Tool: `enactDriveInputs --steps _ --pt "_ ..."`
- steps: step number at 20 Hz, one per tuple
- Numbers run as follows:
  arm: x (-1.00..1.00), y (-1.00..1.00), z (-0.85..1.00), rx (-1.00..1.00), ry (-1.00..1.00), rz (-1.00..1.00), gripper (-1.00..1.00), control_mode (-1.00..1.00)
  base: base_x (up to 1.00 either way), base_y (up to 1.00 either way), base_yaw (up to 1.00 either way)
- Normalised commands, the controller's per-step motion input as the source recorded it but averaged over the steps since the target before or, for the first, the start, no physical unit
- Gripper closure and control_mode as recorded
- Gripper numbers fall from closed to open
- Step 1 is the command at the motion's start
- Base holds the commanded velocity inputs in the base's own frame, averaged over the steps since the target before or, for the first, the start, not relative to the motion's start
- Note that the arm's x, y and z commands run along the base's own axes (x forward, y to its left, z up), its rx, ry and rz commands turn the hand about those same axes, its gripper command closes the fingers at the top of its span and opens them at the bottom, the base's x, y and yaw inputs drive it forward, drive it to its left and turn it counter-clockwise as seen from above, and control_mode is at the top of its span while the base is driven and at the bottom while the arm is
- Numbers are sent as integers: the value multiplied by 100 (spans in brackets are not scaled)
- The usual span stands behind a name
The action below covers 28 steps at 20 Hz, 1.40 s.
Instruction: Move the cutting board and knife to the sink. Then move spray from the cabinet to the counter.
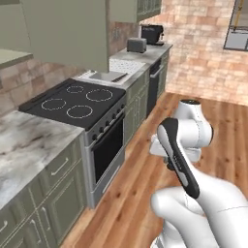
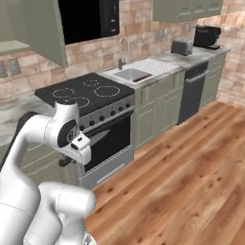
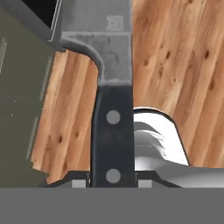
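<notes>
In the hand view the knife point(image 3: 111, 113) runs bottom to top up the middle of the frame, black riveted handle low, grey blade pointing to the top edge, over wood floor point(image 3: 175, 57). The gripper point(image 3: 112, 181) clamps its handle at the bottom. In the left base view the cutting board point(image 1: 107, 76) lies in the sink point(image 1: 99, 76), upper centre, beyond the stovetop point(image 1: 72, 102).
</notes>
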Motion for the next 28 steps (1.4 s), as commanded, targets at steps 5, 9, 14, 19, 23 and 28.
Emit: enactDriveInputs --steps 5,9,14,19,23,28 --pt "0 0 0 0 0 0 100 100 32 -21 -15" --pt "0 0 0 0 0 0 100 100 68 -5 -17" --pt "0 0 0 0 0 0 100 100 82 0 -12" --pt "0 0 0 0 0 0 100 100 87 0 -6" --pt "0 0 0 0 0 0 100 100 89 0 -3" --pt "0 0 0 0 0 0 100 100 92 -1 0"
